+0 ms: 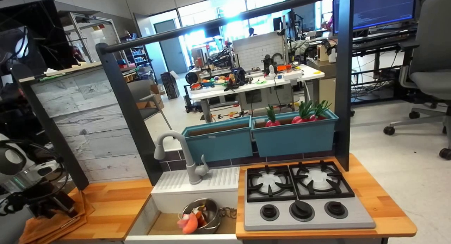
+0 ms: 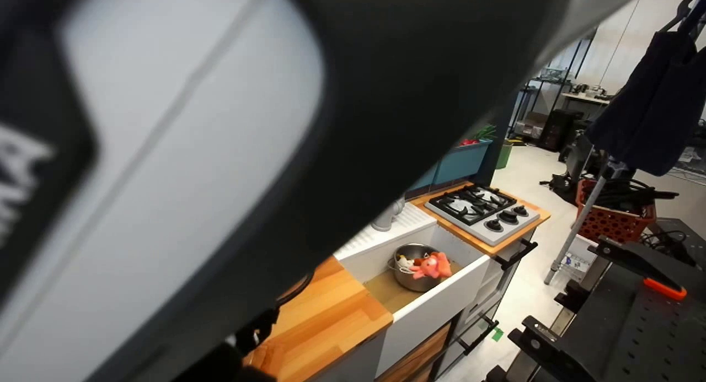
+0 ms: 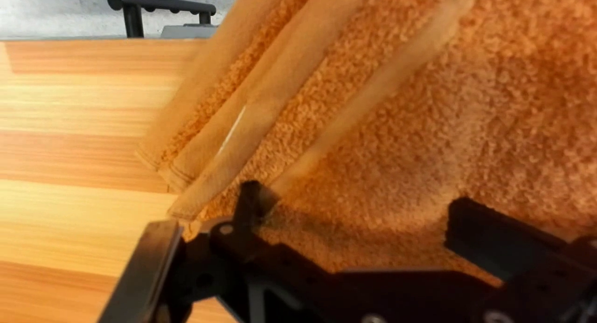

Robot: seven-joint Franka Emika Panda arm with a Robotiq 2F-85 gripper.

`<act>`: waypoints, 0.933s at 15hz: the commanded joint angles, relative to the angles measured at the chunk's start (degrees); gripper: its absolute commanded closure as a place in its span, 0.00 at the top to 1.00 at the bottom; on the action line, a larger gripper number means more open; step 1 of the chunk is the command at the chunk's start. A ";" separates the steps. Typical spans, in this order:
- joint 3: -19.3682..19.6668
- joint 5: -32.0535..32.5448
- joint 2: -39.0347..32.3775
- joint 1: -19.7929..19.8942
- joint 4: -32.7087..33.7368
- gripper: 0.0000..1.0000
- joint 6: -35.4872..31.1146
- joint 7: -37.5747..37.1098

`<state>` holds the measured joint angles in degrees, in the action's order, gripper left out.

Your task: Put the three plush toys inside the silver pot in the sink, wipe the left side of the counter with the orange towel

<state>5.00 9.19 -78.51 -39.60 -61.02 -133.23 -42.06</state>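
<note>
The orange towel (image 1: 53,227) lies folded on the left part of the wooden counter (image 1: 118,205), its loose edges fanned out. Above it is my gripper (image 3: 355,199), jaws wide apart, both fingertips down at the cloth; towel fills the space between them without being pinched. In the white sink (image 1: 176,198) stands the silver pot (image 2: 411,281). A pink plush toy (image 2: 433,266) leans over the pot's rim. Deeper in the pot are a reddish-brown plush toy (image 2: 421,262) and a whitish-yellow one (image 2: 405,261), both partly hidden.
A grey faucet (image 1: 192,166) rises behind the sink. Right of it is a stove (image 1: 303,198) with black grates. Teal planters (image 1: 296,135) hang at the back, and a dark post (image 1: 130,110) borders the left counter. My arm (image 2: 265,123) blocks much of an exterior view.
</note>
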 commanded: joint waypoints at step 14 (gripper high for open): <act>-0.90 2.18 -2.47 4.04 1.85 1.00 1.43 4.92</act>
<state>7.07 9.94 -77.74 -32.17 -63.87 -133.22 -39.98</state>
